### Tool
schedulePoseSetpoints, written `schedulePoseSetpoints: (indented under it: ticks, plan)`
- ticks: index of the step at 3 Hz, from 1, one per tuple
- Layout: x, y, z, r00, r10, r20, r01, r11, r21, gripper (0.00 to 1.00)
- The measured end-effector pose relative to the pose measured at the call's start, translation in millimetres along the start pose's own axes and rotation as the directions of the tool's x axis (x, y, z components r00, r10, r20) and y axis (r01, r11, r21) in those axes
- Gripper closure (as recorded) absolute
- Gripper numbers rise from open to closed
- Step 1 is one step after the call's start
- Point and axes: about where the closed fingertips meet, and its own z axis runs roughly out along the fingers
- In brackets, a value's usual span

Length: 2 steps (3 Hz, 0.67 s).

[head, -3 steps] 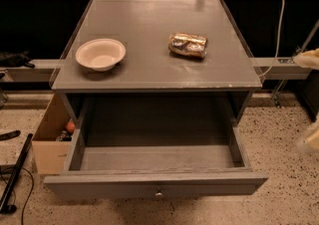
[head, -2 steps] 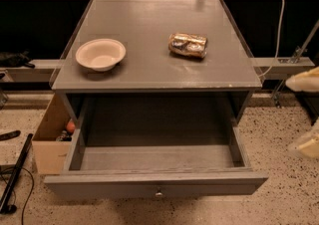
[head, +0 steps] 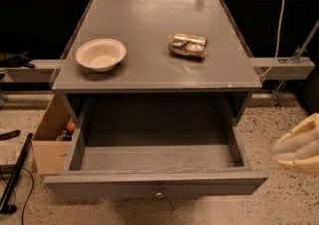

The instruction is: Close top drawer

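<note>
The top drawer [head: 155,183] of the grey cabinet is pulled fully out toward me. Its deep boxy inside is empty. Its flat front has one small round metal knob [head: 159,193] at the centre. My gripper [head: 299,147] is a cream-coloured shape at the right edge of the view, to the right of the drawer's front corner and apart from it.
A white bowl [head: 100,54] and a crumpled shiny snack bag [head: 187,44] sit on the cabinet top [head: 149,30]. An open cardboard box [head: 50,139] stands on the speckled floor at the left. Dark cables and a rod [head: 15,174] lie at the far left.
My gripper has come lower and further into view at the right edge. The drawer, bowl and bag have not moved.
</note>
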Motion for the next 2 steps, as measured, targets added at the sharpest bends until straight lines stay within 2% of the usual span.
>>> schedulePoseSetpoints:
  ticks: [1, 2]
  plan:
    - [2.5, 3.9, 4.2, 1.000, 0.004, -0.002, -0.004, 0.9999, -0.011, 0.93]
    - [1.6, 3.0, 6.8, 1.000, -0.004, 0.003, 0.004, 1.0000, -0.008, 1.00]
